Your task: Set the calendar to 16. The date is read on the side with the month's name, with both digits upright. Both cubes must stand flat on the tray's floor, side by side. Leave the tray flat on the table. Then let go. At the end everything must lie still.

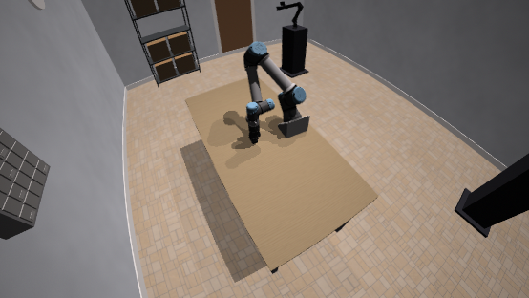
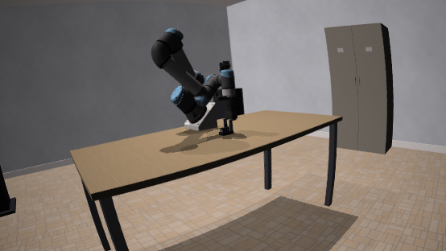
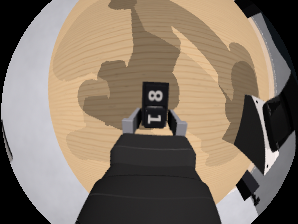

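Wrist view: we see the gripper (image 1: 254, 141) (image 2: 226, 128) (image 3: 154, 115) nearly wide open, its two fingers standing at either side of the cube marked 1 (image 3: 154, 117); we cannot tell whether either finger touches it. The cube marked 8 (image 3: 155, 95) lies just beside it, toward twelve o'clock in this view, both numerals turned sideways. The two form a short dark row above the counter (image 1: 306, 191) (image 2: 133, 161) (image 3: 200, 120). In the top view, the gripper points down over the counter, toward eight o'clock from the arm's angled mount (image 1: 297, 127) (image 2: 193, 126) (image 3: 254, 135).
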Robot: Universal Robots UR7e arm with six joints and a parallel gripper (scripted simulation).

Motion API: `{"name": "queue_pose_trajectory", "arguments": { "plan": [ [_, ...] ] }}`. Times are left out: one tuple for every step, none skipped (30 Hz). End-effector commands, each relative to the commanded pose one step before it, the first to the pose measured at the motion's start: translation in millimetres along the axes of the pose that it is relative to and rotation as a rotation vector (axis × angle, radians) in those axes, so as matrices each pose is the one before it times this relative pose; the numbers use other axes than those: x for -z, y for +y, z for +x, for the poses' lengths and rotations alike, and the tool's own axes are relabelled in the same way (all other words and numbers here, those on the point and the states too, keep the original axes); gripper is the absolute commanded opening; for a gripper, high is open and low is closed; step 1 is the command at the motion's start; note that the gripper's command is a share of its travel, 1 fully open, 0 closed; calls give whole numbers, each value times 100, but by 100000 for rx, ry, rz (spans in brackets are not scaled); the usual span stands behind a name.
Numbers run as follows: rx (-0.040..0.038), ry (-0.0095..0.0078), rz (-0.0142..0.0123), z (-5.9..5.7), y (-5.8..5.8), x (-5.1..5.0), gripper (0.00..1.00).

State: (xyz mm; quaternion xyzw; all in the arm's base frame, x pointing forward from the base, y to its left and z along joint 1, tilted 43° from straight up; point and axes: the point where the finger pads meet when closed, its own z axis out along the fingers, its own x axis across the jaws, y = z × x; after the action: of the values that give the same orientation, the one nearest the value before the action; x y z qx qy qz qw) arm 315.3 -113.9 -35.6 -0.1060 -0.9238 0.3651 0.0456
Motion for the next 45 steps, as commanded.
{"name": "queue_pose_trajectory", "arguments": {
  "plan": [
    [-31,-96,-13,-24,1,26,87],
    [0,0,0,0,0,0,87],
    [0,0,0,0,0,0,87],
    [0,0,0,0,0,0,87],
    [0,0,0,0,0,0,87],
    [0,0,0,0,0,0,87],
    [0,0,0,0,0,0,57],
    [0,0,0,0,0,0,57],
    [0,0,0,0,0,0,57],
    [0,0,0,0,0,0,57],
    [0,0,0,0,0,0,57],
    [0,0,0,0,0,0,57],
    [0,0,0,0,0,0,57],
    [0,0,0,0,0,0,57],
    [0,0,0,0,0,0,57],
    [0,0,0,0,0,0,57],
    [0,0,0,0,0,0,57],
    [0,0,0,0,0,0,57],
    [0,0,0,0,0,0,57],
    [0,0,0,0,0,0,57],
    [0,0,0,0,0,0,57],
    [0,0,0,0,0,0,57],
    [0,0,0,0,0,0,57],
    [0,0,0,0,0,0,57],
    [0,0,0,0,0,0,57],
    [0,0,0,0,0,0,57],
    [0,0,0,0,0,0,57],
    [0,0,0,0,0,0,57],
    [0,0,0,0,0,0,57],
    [0,0,0,0,0,0,57],
    [0,0,0,0,0,0,57],
    [0,0,0,0,0,0,57],
    [0,0,0,0,0,0,57],
    [0,0,0,0,0,0,57],
    [0,0,0,0,0,0,57],
    [0,0,0,0,0,0,57],
    [0,0,0,0,0,0,57],
    [0,0,0,0,0,0,57],
    [0,0,0,0,0,0,57],
    [0,0,0,0,0,0,57],
    [0,0,0,0,0,1,57],
    [0,0,0,0,0,6,57],
    [0,0,0,0,0,15,57],
    [0,0,0,0,0,28,57],
    [0,0,0,0,0,44,57]
  ]
}}
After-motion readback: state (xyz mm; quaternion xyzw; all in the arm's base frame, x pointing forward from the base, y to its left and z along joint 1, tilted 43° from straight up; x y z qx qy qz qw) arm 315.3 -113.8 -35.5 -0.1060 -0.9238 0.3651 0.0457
